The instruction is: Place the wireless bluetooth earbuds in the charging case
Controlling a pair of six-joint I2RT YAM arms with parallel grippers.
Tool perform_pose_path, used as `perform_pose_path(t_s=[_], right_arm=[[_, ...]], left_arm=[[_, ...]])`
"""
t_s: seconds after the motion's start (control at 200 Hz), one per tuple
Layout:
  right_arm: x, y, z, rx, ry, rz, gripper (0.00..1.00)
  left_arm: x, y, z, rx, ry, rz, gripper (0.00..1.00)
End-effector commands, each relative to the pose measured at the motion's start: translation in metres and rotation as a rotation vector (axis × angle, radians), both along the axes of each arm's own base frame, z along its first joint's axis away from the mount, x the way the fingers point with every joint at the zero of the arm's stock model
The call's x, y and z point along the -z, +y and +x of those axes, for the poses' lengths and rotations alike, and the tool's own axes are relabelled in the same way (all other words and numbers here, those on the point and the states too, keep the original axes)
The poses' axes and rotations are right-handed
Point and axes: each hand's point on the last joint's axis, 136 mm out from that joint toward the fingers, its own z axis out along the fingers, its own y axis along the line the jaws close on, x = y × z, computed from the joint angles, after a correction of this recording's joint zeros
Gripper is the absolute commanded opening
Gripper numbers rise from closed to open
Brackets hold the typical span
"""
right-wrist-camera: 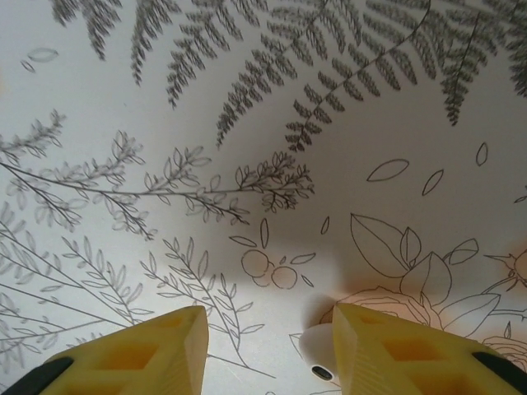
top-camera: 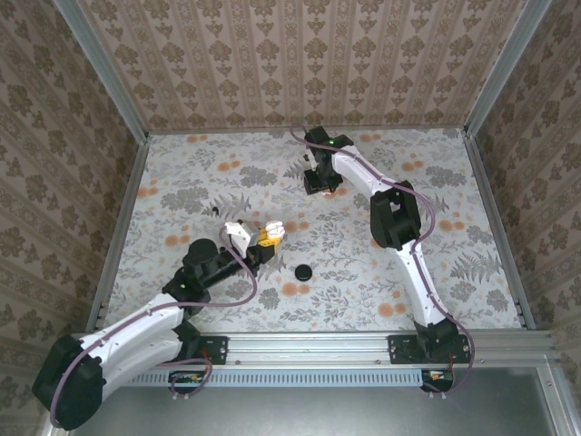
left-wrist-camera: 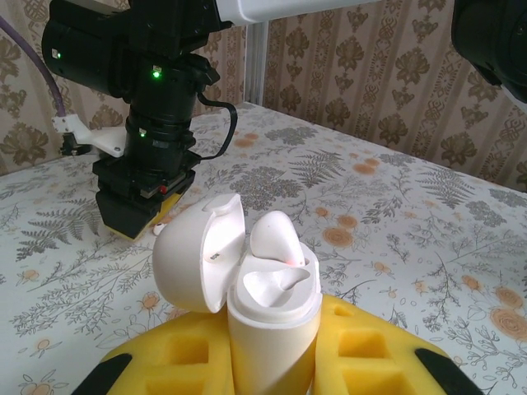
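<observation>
Spreading under both arms, the floral-patterned counter carries everything. The left end effector is clamped on the small white rounded-square plastic charging case near the counter's middle, lid swung back, presumably to steady it for loading. The right end effector, jaws partway apart and holding nothing, stands toward the far edge straddling one tiny glossy white plastic earbud, apparently to pick it up. A black round disc lies near the case. The left wrist view reveals a second earbud seated inside, unreadable from above.
</observation>
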Motion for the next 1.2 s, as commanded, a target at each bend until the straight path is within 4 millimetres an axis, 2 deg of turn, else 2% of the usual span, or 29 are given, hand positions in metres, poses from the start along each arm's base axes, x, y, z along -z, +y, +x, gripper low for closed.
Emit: perform_pose_path(t_s=[0.0, 0.14, 0.315, 0.71, 0.9, 0.995, 1.195], right_arm=[[0.009, -0.013, -0.009, -0.032, 0.041, -0.078, 0.45], [0.011, -0.018, -0.017, -0.047, 0.065, -0.107, 0.44], [0.011, -0.022, -0.025, -0.051, 0.072, -0.107, 0.33], [0.009, -0.021, -0.044, 0.004, 0.114, -0.056, 0.17], [0.002, -0.032, -0.07, 0.118, 0.14, -0.04, 0.16], [-0.001, -0.037, -0.089, 0.189, 0.16, -0.016, 0.16], [0.0, -0.026, -0.13, 0.3, 0.198, 0.144, 0.16]], left_arm=[[-0.009, -0.001, 0.005, -0.014, -0.002, -0.02, 0.0], [-0.011, -0.006, 0.005, 0.002, 0.005, -0.02, 0.0], [-0.013, -0.008, 0.003, 0.007, 0.009, -0.016, 0.0], [-0.015, -0.012, -0.002, 0.011, 0.013, -0.014, 0.0], [-0.015, -0.015, -0.004, 0.018, 0.014, -0.01, 0.0], [-0.015, -0.017, -0.005, 0.025, 0.013, -0.012, 0.0], [-0.014, -0.022, -0.007, 0.048, 0.017, -0.013, 0.0]])
